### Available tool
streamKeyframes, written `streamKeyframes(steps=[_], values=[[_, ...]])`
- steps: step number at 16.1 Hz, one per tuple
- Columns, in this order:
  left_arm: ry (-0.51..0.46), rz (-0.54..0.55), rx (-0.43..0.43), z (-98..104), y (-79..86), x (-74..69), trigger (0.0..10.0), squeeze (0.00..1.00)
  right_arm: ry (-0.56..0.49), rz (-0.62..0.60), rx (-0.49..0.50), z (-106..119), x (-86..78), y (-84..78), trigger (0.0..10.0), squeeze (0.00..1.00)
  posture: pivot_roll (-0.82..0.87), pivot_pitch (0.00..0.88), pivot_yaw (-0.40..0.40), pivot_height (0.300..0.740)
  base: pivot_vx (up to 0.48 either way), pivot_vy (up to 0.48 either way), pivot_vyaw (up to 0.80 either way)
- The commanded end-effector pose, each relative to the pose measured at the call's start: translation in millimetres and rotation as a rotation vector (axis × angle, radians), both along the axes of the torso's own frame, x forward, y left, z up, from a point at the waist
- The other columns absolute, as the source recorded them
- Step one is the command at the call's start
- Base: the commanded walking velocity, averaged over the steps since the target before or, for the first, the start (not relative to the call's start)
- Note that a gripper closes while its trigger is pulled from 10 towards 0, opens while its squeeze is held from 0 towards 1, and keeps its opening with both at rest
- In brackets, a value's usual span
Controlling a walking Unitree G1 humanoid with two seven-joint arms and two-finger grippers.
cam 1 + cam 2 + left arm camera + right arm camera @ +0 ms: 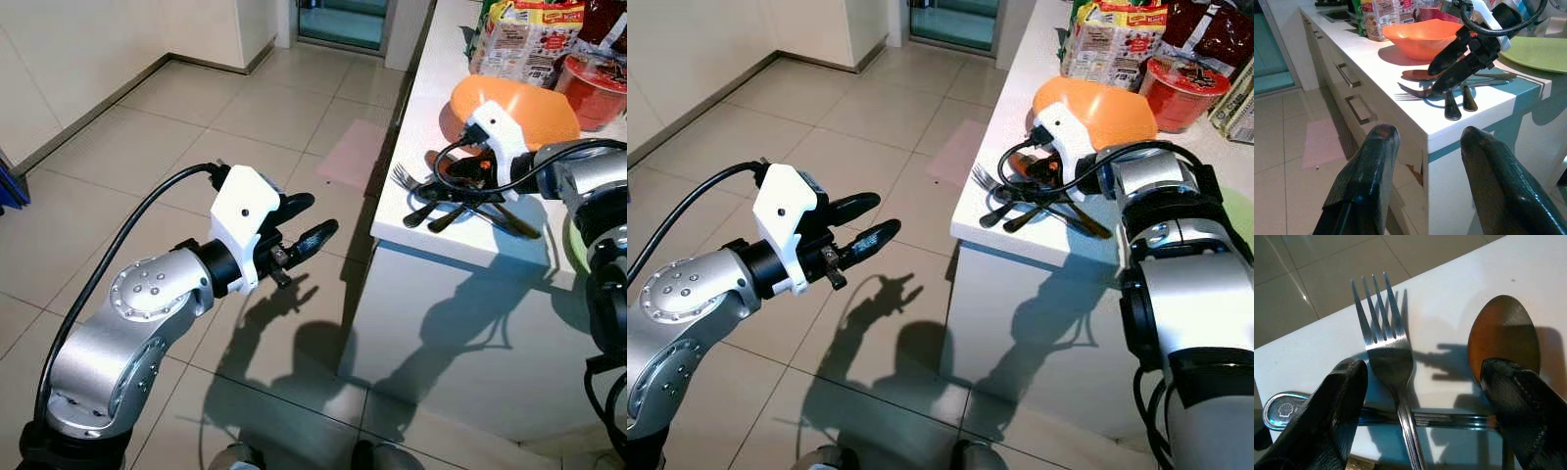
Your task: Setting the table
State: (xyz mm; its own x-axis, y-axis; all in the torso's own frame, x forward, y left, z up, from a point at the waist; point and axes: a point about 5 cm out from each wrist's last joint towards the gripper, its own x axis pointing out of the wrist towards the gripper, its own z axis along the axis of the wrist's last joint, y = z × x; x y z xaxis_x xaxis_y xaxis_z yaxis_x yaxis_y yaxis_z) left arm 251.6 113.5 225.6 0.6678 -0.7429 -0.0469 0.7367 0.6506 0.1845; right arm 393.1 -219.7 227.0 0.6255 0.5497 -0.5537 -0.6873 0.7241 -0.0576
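R gripper (pixel 460 184) over cutlery (pixel 460 208) by orange bowl (pixel 524 108).

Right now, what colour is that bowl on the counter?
The bowl is orange, clearest in the left wrist view.

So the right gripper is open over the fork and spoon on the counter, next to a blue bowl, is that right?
Not quite: the bowl is orange, not blue, as the left eye view shows. The rest holds: the right gripper is open over the fork and spoon on the counter.
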Motion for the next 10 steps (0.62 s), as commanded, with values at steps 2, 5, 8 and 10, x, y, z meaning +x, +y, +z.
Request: streamKeyframes(steps=[2,5,8,10], values=[[-0.033,-0.019,0.003,5,-1.7,-2.1,10.0,0.00,-0.085,-0.006,0.048,21,3.1,-2.4,10.0,0.00,0.00,0.128,-0.040,0.740,0.000,0.000,0.00],[-0.037,-0.021,0.003,5,-2.4,-1.9,10.0,0.00,-0.109,0.008,0.029,33,1.9,-8.8,10.0,0.00,0.00,0.117,-0.041,0.740,0.000,0.000,0.00],[-0.042,-0.026,0.004,5,-3.6,-2.8,10.0,0.00,-0.094,0.034,-0.001,36,-1.6,-16.2,10.0,0.00,0.00,0.108,-0.043,0.740,0.000,0.000,0.00],[-0.044,-0.030,0.003,5,-4.2,-4.5,10.0,0.00,-0.043,0.066,-0.041,35,-6.9,-24.2,10.0,0.00,0.00,0.104,-0.046,0.740,0.000,0.000,0.00]])
